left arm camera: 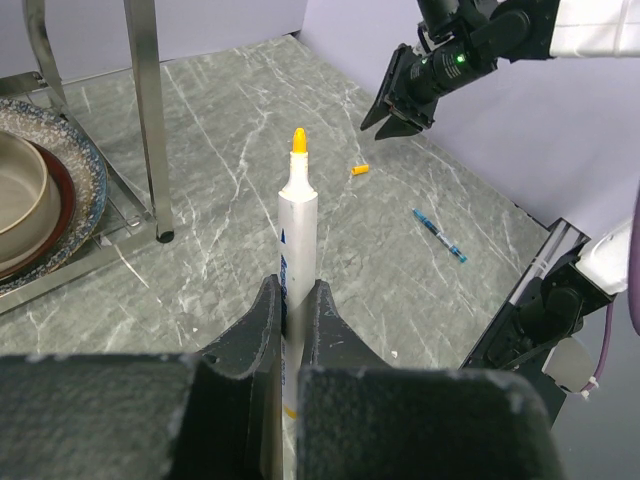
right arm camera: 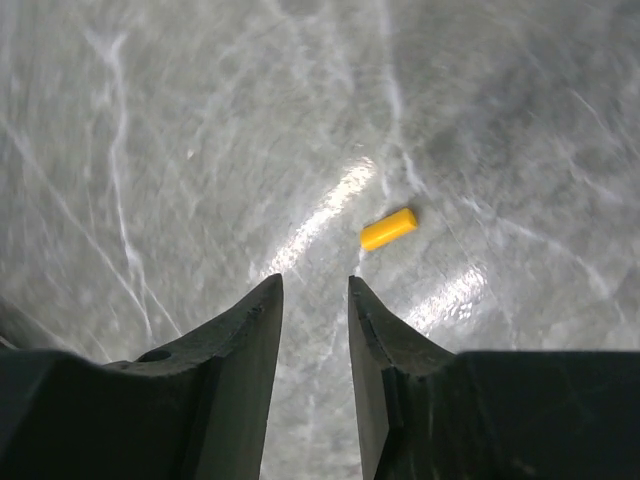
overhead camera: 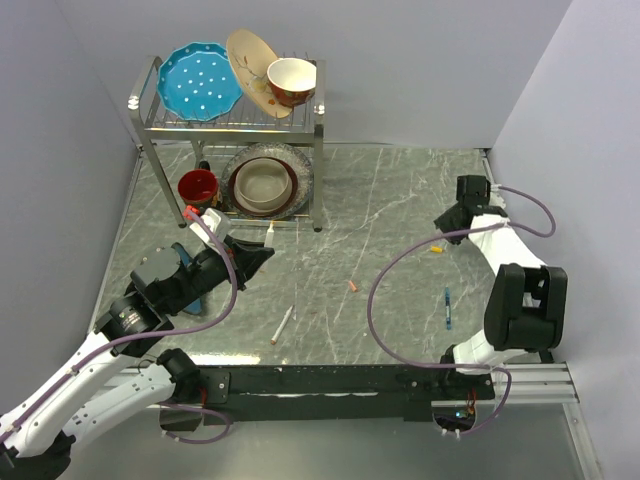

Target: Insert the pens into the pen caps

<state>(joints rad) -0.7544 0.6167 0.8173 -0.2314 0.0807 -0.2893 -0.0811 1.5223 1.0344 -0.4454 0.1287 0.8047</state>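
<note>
Pens and caps lie scattered across the grey marbled table (overhead camera: 400, 190) as I watch from the remote station. My left gripper (left arm camera: 297, 297) is clamped on a white pen (left arm camera: 298, 220). The pen juts forward out of the fingers, its yellow-orange tip pointing away from the gripper and clear of the surface. That hand sits just in front of the dish rack (overhead camera: 235, 125) at the far left, which is stacked with plates and bowls.

Across the table, my right gripper (right arm camera: 313, 283) hovers over the marble with its jaws a little apart and nothing between them. A yellow cap (right arm camera: 388, 228) lies just beyond the right fingertip, not touching it. An orange cap (overhead camera: 353, 286) rests alone near the middle of the table, well apart from both grippers.

A second white pen (overhead camera: 282, 325) lies slantwise near the front edge. Its lower end looks reddish, possibly a cap, though the overhead view is too small for me to be sure. A blue pen (overhead camera: 447, 308) lies on the right side, close to the right arm and apart from the yellow cap.
</note>
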